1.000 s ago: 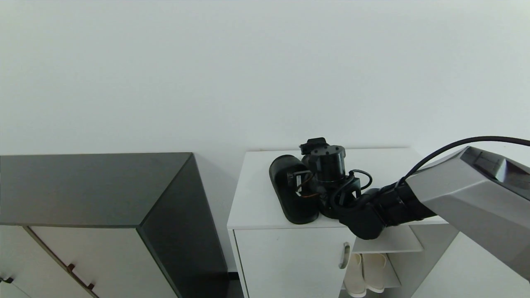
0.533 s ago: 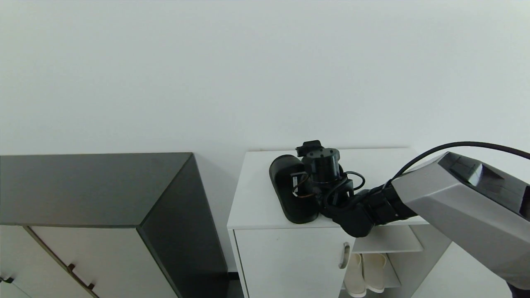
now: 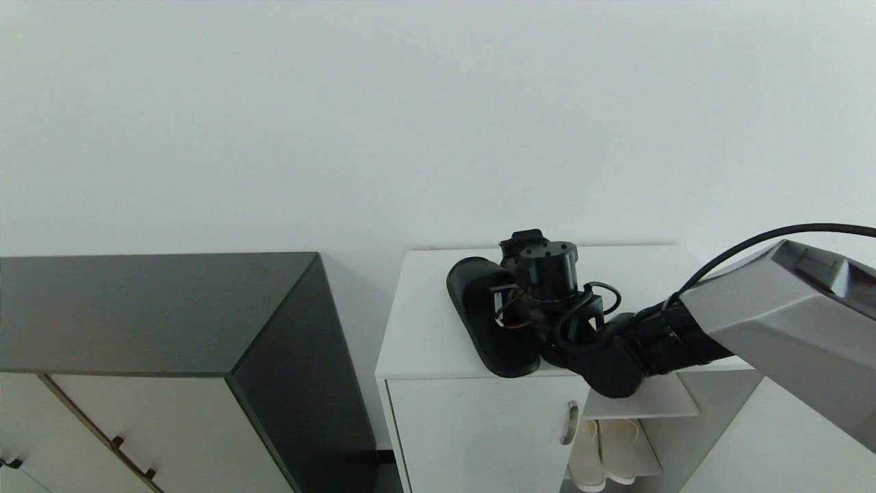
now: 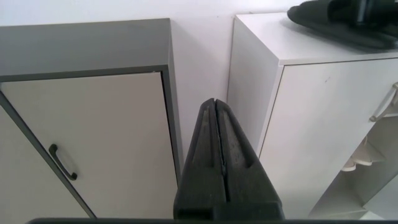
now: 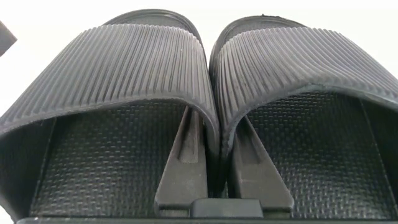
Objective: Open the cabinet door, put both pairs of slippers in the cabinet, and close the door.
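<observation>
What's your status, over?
Left gripper shut, empty. Right gripper shut on black slippers atop cabinet. White slippers already shelved. Nothing in the way.

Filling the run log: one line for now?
right gripper shut on black slippers | atop cabinet | white slippers inside | left gripper shut

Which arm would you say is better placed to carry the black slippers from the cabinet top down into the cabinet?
Right. The right gripper clamps the black slippers together on top of the white cabinet, a finger inside each. The left gripper is shut and away from them.
</observation>
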Motion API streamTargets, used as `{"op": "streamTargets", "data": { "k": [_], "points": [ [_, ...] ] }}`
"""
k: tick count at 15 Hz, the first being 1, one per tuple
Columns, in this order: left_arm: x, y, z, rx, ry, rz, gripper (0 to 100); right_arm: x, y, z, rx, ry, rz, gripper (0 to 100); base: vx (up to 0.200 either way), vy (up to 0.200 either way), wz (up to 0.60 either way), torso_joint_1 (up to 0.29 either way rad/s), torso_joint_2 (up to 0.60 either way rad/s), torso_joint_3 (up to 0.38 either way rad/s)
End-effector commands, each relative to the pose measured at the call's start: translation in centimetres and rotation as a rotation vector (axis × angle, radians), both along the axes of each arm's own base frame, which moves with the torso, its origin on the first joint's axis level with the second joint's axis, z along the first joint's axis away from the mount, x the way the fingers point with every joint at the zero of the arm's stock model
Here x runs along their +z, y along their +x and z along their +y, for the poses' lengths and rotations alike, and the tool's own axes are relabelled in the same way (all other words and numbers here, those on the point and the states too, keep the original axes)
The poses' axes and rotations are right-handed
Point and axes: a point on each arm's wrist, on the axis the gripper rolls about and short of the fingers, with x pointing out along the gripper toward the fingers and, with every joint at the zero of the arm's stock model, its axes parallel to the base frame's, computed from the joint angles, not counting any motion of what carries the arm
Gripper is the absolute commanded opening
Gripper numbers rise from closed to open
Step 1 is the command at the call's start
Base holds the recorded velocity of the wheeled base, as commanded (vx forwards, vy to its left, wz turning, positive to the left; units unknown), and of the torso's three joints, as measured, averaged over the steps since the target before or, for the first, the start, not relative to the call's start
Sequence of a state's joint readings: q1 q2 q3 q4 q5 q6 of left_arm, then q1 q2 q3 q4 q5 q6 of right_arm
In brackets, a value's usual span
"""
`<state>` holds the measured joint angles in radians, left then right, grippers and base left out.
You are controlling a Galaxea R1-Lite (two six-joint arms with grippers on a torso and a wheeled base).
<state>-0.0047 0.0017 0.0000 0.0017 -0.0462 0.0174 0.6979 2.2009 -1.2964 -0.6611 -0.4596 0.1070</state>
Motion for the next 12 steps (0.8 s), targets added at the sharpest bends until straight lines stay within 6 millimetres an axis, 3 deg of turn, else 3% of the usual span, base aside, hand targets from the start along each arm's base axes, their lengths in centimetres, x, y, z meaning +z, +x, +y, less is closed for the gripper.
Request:
{"op": "streamTargets", "data": {
  "k": [1,3,4,11,12],
  "points": [
    [0.0,0.0,0.0,0.000,0.001,0.000,0,2.3,-5.7,-2.6,0.062,0.007,0.009,0,0.000,0.000,0.00,0.000,0.00,0.000],
    [0.0,0.0,0.0,0.000,0.001,0.000,0,1.8,-9.3,-4.1,0.145,-0.005,0.038,0,0.000,0.000,0.00,0.000,0.00,0.000],
    [0.0,0.0,0.0,0.000,0.001,0.000,0,1.4,-9.9,-4.1,0.158,-0.013,0.048,0,0.000,0.000,0.00,0.000,0.00,0.000],
    [0.0,0.0,0.0,0.000,-0.001,0.000,0,1.0,-10.1,-4.2,0.158,-0.022,0.060,0,0.000,0.000,0.00,0.000,0.00,0.000],
    [0.0,0.0,0.0,0.000,-0.002,0.000,0,1.1,-10.1,-4.2,0.159,-0.016,0.053,0,-0.200,0.000,0.00,0.007,0.00,0.002]
  ]
}}
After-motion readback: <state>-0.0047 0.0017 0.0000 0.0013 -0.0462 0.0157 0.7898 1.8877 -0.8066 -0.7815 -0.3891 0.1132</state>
